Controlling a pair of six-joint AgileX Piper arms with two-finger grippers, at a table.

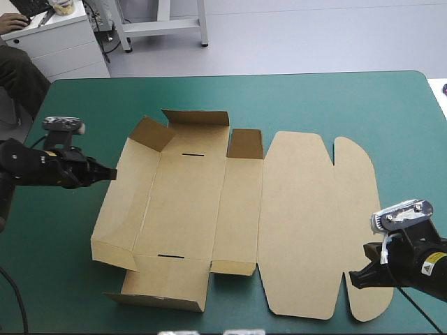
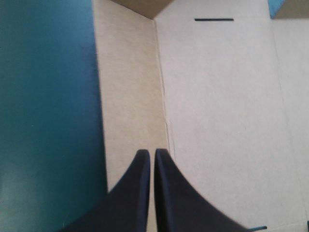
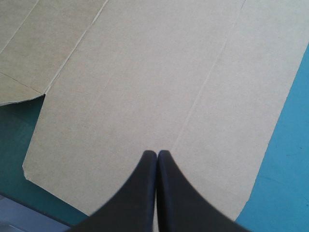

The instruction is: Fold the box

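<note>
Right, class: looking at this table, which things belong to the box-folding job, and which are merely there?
Belongs to the job:
the box, some walls raised at its left end
the left gripper, shut, at the box's left wall
the right gripper, shut, over the flat lid end

Merely there:
the teal-green cover under the box

box (image 1: 293, 223): brown board, matt, smooth paper face, crisp scored creases. teal-green cover (image 1: 314, 98): matt, even, fine-textured, cloth or mat, can't tell. black fingers (image 3: 176, 203): smooth, plastic-like, faint sheen.
</note>
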